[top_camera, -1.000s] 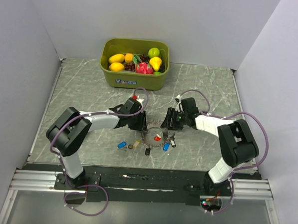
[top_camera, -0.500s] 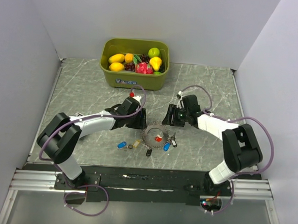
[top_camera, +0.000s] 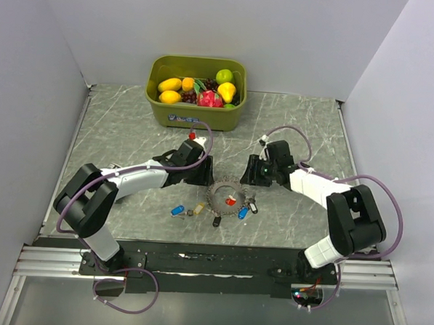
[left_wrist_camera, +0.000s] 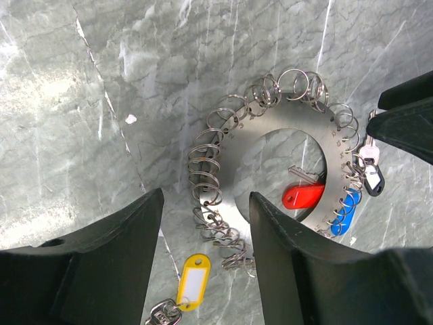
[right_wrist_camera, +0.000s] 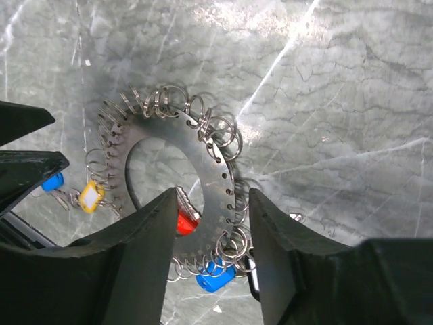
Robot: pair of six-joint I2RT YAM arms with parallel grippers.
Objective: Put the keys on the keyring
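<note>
Hovering over the keyring [left_wrist_camera: 237, 166], the left gripper [left_wrist_camera: 203, 223] has its fingers spread wide with nothing clamped; only the ring's edge, the yellow key and bare table [left_wrist_camera: 67, 101] show in the gap. The right gripper [right_wrist_camera: 206, 230] faces it from the other side, fingers likewise apart and empty, straddling the opposite edge. Whether any fingertip touches the table cannot be told.

The keyring lies flat on the table between the two grippers; it reads as a thin steel disc with a wide centre hole, its rim hung with many small split rings [left_wrist_camera: 203, 179]. A red key [left_wrist_camera: 304, 195] lies inside the hole; a blue key [left_wrist_camera: 345, 210] and a dark key [left_wrist_camera: 372, 181] sit at the rim among the rings, attached or not I cannot tell. A yellow key [left_wrist_camera: 193, 279] and a second blue key [top_camera: 176, 211] lie on the table just outside.

Judging by looks, the disc is stiff, light and slick, and flush with the table, so a pinch from above would likely skid off; one finger in the hole and one outside the rim seems the surest hold. The split rings look loose and springy and will shift. The keys are tiny and light; their plastic heads offer the best grip.
</note>
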